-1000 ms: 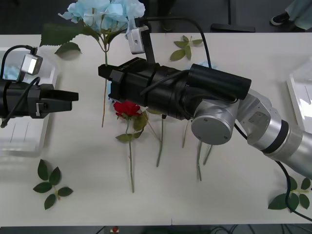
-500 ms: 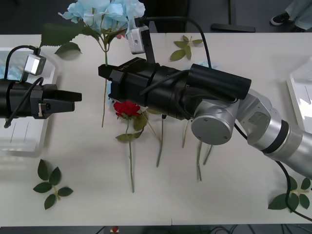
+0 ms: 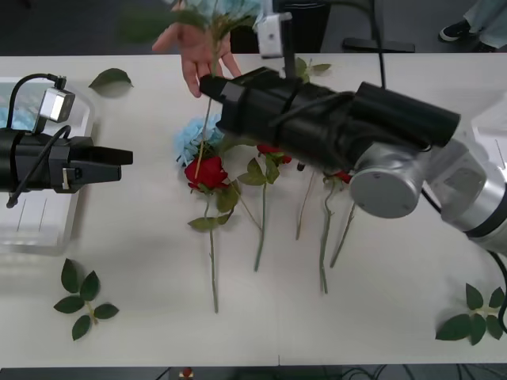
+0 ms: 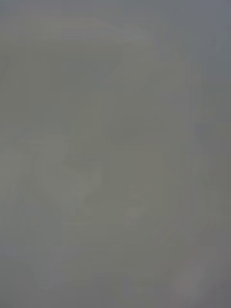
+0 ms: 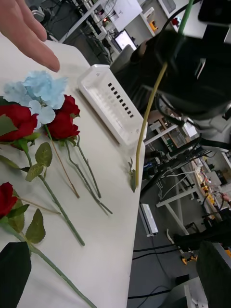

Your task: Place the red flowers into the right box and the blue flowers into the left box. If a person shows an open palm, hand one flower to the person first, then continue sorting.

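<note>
Nearest, the left gripper [image 3: 119, 156] hovers beside the shallow white plastic left box [image 3: 20, 229], fingers apart. The right gripper [image 3: 207, 85] has risen off the counter [image 3: 142, 317] — fingers clamped on a pale-blue fluffy flower [image 3: 205, 127], its stem now just before a person's open palm [image 3: 194, 55], so the handover comes first. Below the fingers lie one more blue cluster [image 3: 194, 136] and at least three red roses [image 3: 206, 170].

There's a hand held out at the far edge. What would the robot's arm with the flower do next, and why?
Probably carry on toward the open palm and release there. The right gripper holds the long thin stem of a pale blue flower just below that hand, lifted off the white table, so handing over comes before sorting.
</note>
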